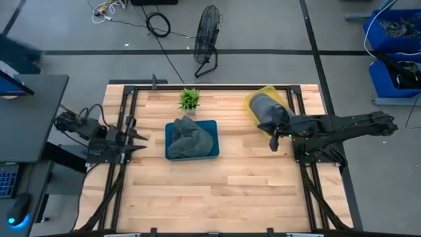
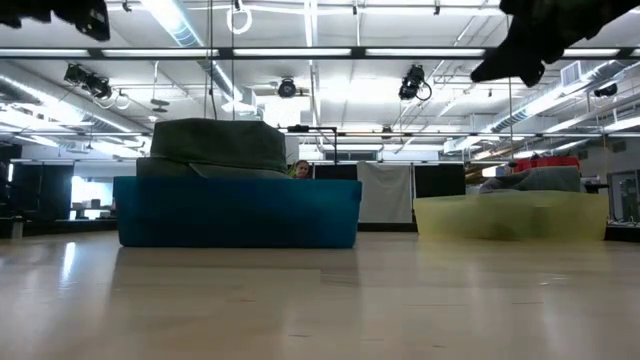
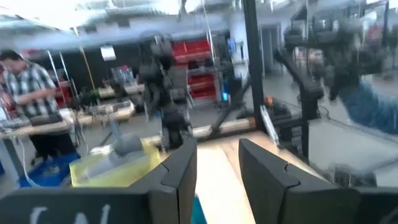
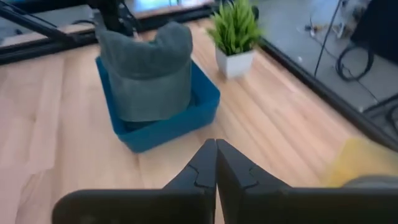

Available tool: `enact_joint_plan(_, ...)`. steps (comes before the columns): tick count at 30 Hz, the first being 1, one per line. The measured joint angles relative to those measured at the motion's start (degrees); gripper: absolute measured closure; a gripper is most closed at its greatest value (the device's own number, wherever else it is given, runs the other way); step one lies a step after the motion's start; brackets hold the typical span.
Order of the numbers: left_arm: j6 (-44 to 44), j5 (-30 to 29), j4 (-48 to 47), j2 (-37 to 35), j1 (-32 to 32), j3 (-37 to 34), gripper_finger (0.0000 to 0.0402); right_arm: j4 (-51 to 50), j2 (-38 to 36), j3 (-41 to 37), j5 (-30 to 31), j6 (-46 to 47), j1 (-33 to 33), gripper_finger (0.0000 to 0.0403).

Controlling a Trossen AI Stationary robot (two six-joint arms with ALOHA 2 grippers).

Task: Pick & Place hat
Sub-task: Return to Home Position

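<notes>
A grey hat (image 1: 191,138) lies crumpled in a blue tray (image 1: 212,125) at the table's middle; the right wrist view shows the hat (image 4: 148,71) and the tray (image 4: 168,130). A second grey hat (image 1: 266,105) rests in a yellow tray (image 1: 251,108) toward the far right. My right gripper (image 1: 272,143) is shut and hovers above the table beside the yellow tray's near edge, pointing toward the blue tray; in the low view it (image 2: 520,55) sits high in the air. My left gripper (image 1: 138,142) is open and waits at the table's left edge.
A small potted plant (image 1: 189,99) stands just beyond the blue tray's far edge. Black frame rails (image 1: 210,86) run along the table's far, left and right sides. Bare wood (image 1: 217,191) spans the near half of the table. A person shows in the room behind (image 3: 28,93).
</notes>
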Motion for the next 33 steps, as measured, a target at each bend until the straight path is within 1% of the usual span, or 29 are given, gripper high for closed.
enact_joint_plan(1, 0.00, 0.02, -0.11, 0.04, 0.10, -0.96, 0.0278, -0.19, -1.09, 0.00, -0.05, -1.11, 0.00, 0.0394)
enact_joint_plan(3, 0.56, 0.05, 4.09, 0.79, 0.40, -2.57, 0.0278, -0.09, -2.98, 0.00, 0.42, -2.40, 0.00, 0.0394)
enact_joint_plan(6, 1.32, 0.21, 6.63, 0.81, 1.13, -5.70, 0.0278, -0.12, -5.78, -0.04, 1.81, -2.80, 0.00, 0.0394)
enact_joint_plan(8, 1.78, 0.35, 10.48, 0.76, 1.71, -7.44, 0.0278, 0.38, -6.94, -0.38, 1.90, -3.59, 0.00, 0.0394)
enact_joint_plan(11, 1.21, 0.45, 12.80, 0.78, 2.36, -10.97, 0.0278, 4.19, -8.12, -3.68, 1.53, -5.65, 0.00, 0.0394)
enact_joint_plan(15, 1.10, 0.54, 16.84, 0.70, 3.49, -14.16, 0.0278, 13.77, -8.84, -10.44, 1.13, -8.36, 0.00, 0.0394)
enact_joint_plan(19, 0.78, 0.57, 17.07, 0.77, 5.38, -15.52, 0.0278, 21.42, -8.94, -16.04, 1.05, -10.05, 0.00, 0.0394)
enact_joint_plan(23, -3.43, 0.56, 16.52, 0.81, 7.00, -17.40, 0.0278, 28.45, -8.93, -20.83, -3.58, -8.89, 0.00, 0.0394)
enact_joint_plan(27, -6.10, 0.63, 15.58, 0.85, 8.35, -19.07, 0.0278, 34.33, -8.94, -24.78, -4.82, -9.88, 0.02, 0.0394)
enact_joint_plan(29, -6.81, 0.67, 15.30, 0.94, 9.20, -19.07, 0.0278, 35.64, -8.96, -25.87, -4.84, -10.06, 0.02, 0.0394)
enact_joint_plan(33, -5.17, 0.66, 15.99, 0.81, 10.81, -19.07, 0.0278, 35.63, -8.96, -26.69, -5.74, -10.06, 0.00, 0.0394)
